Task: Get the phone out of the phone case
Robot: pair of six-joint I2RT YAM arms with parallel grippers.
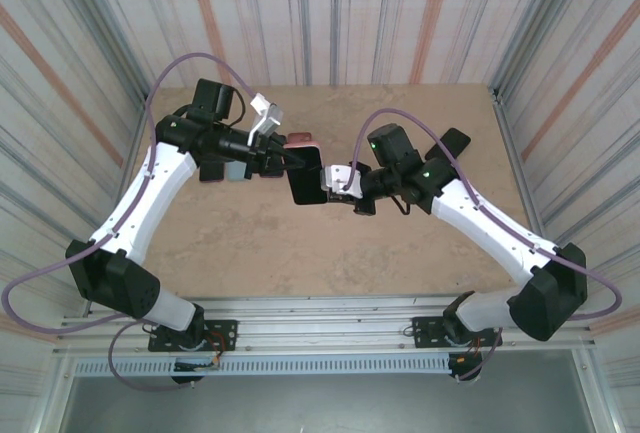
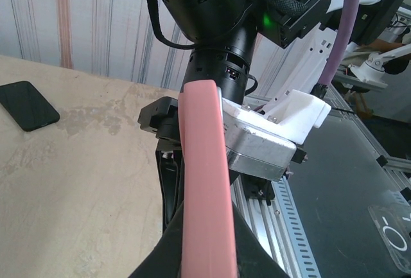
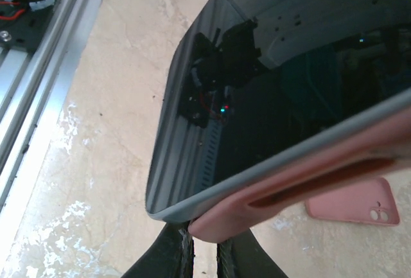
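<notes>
Phone [image 3: 289,98], partly out of its pink phone case [image 3: 270,191], hangs above the table [image 1: 250,243], because we have the left gripper [image 1: 288,162] and the right gripper [image 3: 204,252] each pinched tight on an opposite case edge, so, we judge, one anchors while the other peels.

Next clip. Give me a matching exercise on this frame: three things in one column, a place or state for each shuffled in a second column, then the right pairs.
Things:
1. cased phone
2. spare pink case
3. black phone

Places and states:
a. lying flat on the table, camera cut-out showing
b. held off the table, clamped between the left gripper and the right gripper
c. lying flat on the table, dark face up, not gripped

Pairs: 1-b, 2-a, 3-c
</notes>
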